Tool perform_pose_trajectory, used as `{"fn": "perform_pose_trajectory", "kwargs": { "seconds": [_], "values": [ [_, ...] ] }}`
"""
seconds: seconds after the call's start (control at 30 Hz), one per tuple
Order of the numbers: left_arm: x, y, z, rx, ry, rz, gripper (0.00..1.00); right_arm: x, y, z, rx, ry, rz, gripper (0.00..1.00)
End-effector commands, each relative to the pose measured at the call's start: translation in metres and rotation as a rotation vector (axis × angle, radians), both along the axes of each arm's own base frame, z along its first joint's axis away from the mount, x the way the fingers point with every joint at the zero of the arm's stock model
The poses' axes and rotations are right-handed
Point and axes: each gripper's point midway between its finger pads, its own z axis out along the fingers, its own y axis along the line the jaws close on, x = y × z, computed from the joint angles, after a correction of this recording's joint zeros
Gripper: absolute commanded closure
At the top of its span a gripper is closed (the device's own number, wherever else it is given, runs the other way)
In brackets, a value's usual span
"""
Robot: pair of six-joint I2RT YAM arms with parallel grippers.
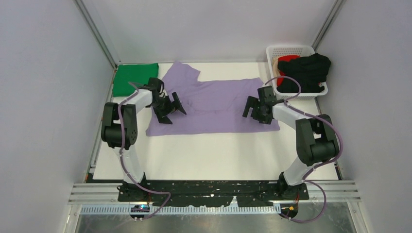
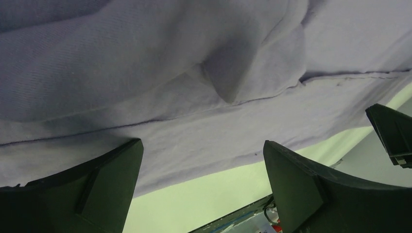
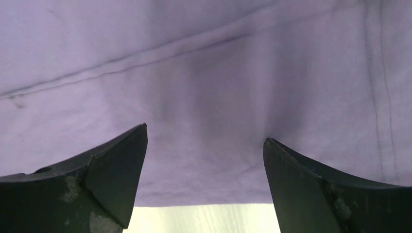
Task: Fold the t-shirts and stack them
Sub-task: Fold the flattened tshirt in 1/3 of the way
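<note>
A lavender-purple t-shirt (image 1: 214, 104) lies spread flat on the white table, one sleeve pointing to the back left. It fills the left wrist view (image 2: 160, 87) and the right wrist view (image 3: 214, 82). My left gripper (image 1: 171, 109) is open over the shirt's left edge, empty. My right gripper (image 1: 254, 110) is open over the shirt's right edge, empty. A folded bright green t-shirt (image 1: 135, 78) lies at the back left. Black (image 1: 307, 73) and red (image 1: 287, 59) t-shirts sit in the basket at the back right.
The white perforated basket (image 1: 291, 50) stands at the back right corner. Grey walls close in the table (image 1: 214, 155) on three sides. The black mounting rail (image 1: 214, 190) runs along the near edge.
</note>
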Motion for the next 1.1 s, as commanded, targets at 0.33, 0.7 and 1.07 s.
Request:
{"fn": "perform_pose_trajectory", "kwargs": {
  "seconds": [0.33, 0.7, 1.07],
  "values": [
    [-0.101, 0.011, -0.035, 0.062, 0.088, -0.034, 0.0, -0.102, -0.011, -0.03, 0.001, 0.266, 0.043, 0.05],
    [-0.227, 0.0, -0.045, 0.059, 0.19, -0.104, 0.0, -0.188, -0.033, -0.022, -0.05, 0.404, -0.023, 0.05],
    [-0.172, 0.005, 0.045, 0.222, -0.153, -0.106, 0.01, -0.121, -0.009, 0.051, 0.066, -0.023, 0.072, 0.05]
  ]
}}
